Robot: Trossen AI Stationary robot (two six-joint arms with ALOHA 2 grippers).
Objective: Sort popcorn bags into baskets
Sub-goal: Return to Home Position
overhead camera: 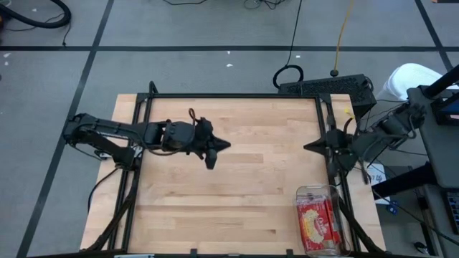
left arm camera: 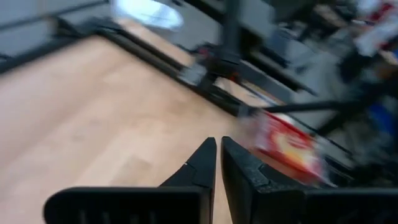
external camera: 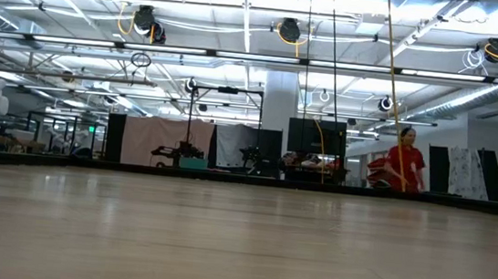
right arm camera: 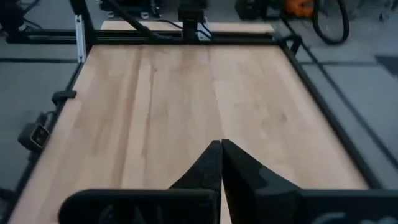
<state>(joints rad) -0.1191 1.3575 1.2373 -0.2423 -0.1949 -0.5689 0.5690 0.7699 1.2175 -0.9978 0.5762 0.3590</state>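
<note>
- The light wooden plank tabletop sits inside a black metal frame that runs along its edges.
- A clear see-through plastic rectangular bin with rounded corners stands in the tabletop's corner on the right arm's side, at the lower right of the high view, just beside the frame rail.
- The small flat red popcorn bags lie stacked inside the bin, with a yellow-cream popcorn picture facing up on the top one. How many are in the stack cannot be told.
- The left wrist view also shows the bin and its red contents, blurred, off ahead of that arm's fingers.
- The left gripper reaches out over the middle of the tabletop, raised off the wood and well apart from the bin. Its two dark fingers are drawn together with only a thin slit between them, and they hold nothing.
- The right gripper is tucked at the right edge of the tabletop, pointing inward. Its fingers are pressed together and hold nothing.
- In the low view, a person in a red top stands far off in the room beyond the tabletop.
</note>
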